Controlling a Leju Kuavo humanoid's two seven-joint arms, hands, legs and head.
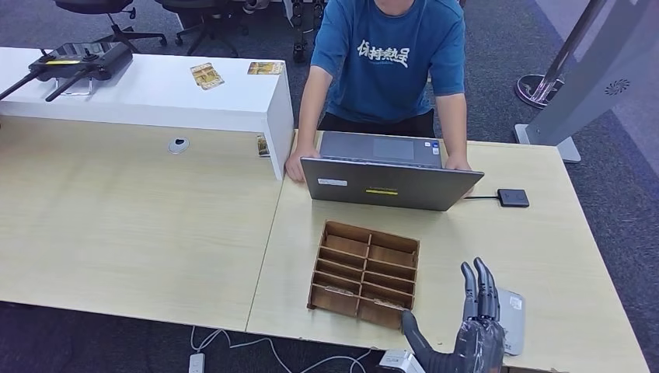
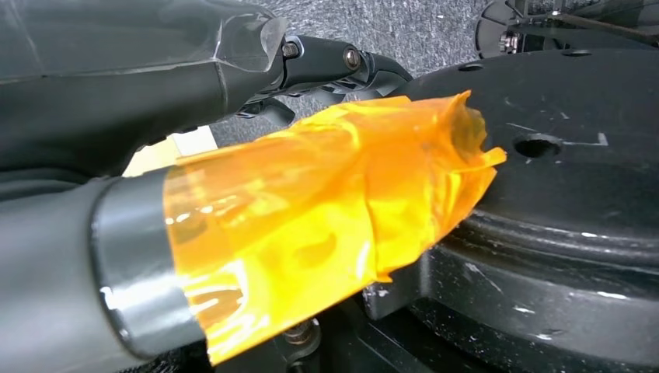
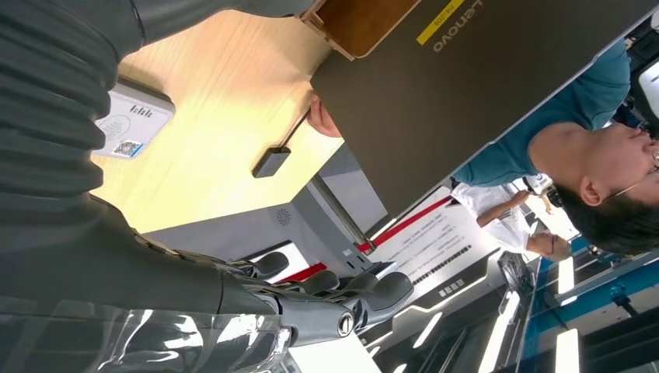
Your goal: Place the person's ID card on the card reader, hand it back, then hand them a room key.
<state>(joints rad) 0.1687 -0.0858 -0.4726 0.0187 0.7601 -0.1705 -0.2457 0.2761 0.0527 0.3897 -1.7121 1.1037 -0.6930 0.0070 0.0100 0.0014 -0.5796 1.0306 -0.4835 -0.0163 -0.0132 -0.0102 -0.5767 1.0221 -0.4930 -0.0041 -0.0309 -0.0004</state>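
Hovering over the near right corner of the worktop [image 1: 155, 225], the right hand [image 1: 472, 330] has its fingers [image 1: 478, 291] straight, side by side and pointing toward the person [image 1: 385, 58], the thumb out to one side and nothing in its hold; that looks like a hand ready to receive a card. Just beside it, at the near edge, lies the card reader [image 1: 511, 318], a flat grey pad with a small label, set within easy reach so a card can be laid on it. No ID card can be made out on the worktop, in the robot's hold or in the person's hands, so the first step seems not yet begun. The person leans on the far edge with both hands by an open laptop [image 1: 385, 183], whose lid faces the robot. Between laptop and robot stands a wooden tray [image 1: 365, 272] of narrow slots, likely meant for room keys, though whether any lie in it cannot be told. A small black box [image 1: 513, 197] on a cable sits near the right edge. The left hand [image 2: 256, 155] hangs low, a thumb wrapped in orange film; how its fingers lie cannot be told.
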